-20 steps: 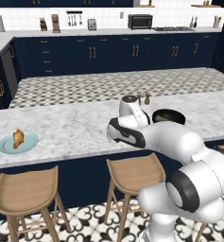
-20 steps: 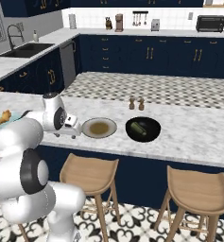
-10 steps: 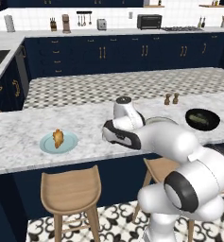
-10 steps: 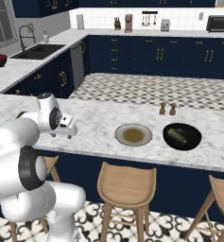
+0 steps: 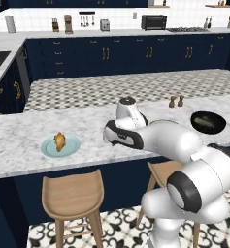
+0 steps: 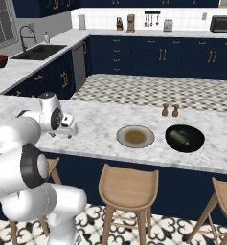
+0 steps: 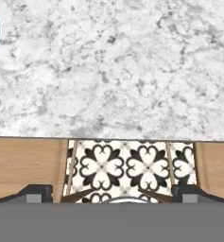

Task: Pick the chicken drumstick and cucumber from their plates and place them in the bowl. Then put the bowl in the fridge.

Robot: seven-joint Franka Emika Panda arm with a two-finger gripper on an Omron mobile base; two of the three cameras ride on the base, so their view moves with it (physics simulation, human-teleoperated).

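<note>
Roughly half the picking is done, going by how things lie. Left to right in the left base view: the chicken drumstick (image 5: 60, 141) sits on the pale blue plate (image 5: 47, 146) at about 9 o'clock of the desk (image 5: 19, 140), so that one is not yet picked. The gripper (image 5: 108, 135) hangs over the desk edge near the middle, well apart from the drumstick, at roughly 3 o'clock from the plate. The salt and pepper shakers (image 5: 176, 101) stand further back at 1 o'clock from the arm. Far right, the black bowl (image 5: 208, 122) has a dark green thing lying inside.

The right base view makes it clear: the grey-beige plate (image 6: 135, 136) is bare, and the cucumber (image 6: 180, 137) lies in the bowl just beside it at 3 o'clock. So cucumber in; drumstick left; then the bowl to the fridge, not yet started.

Gripper: jaws wide apart in the hand view (image 7: 111, 191), nothing between them, touching nothing. Below it are the marble top, stool seats and patterned floor. A sliver of the blue plate shows at 10 o'clock.
</note>
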